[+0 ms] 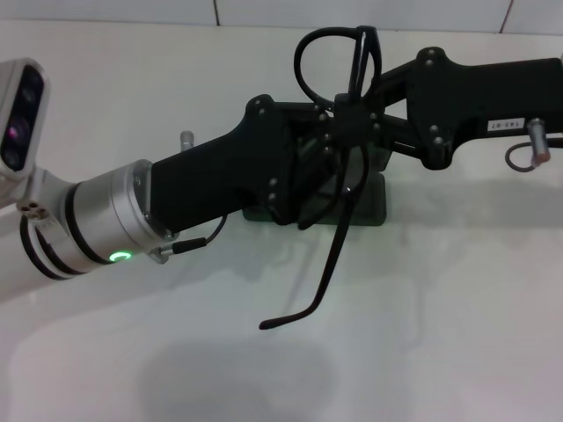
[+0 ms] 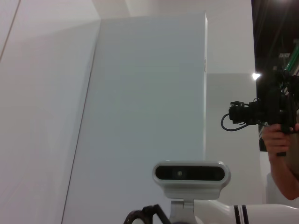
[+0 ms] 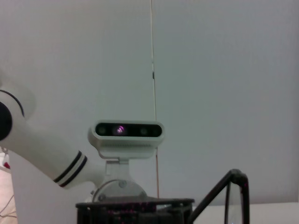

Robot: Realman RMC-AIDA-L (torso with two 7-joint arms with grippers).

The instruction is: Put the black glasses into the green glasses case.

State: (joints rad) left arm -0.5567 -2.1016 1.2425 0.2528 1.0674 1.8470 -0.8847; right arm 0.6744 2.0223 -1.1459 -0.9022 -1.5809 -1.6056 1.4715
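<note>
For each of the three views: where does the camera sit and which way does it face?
Head view: looks down on the table; both arms meet at the black glasses above the green glasses case.
Left wrist view: faces a wall and the other wrist's camera.
Right wrist view: faces the opposite wrist camera; the glasses frame shows too.

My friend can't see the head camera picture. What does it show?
Two black robot arms meet above a white table, holding the black glasses up between them, one temple arm dangling down. The green glasses case sits mostly hidden beneath.
</note>
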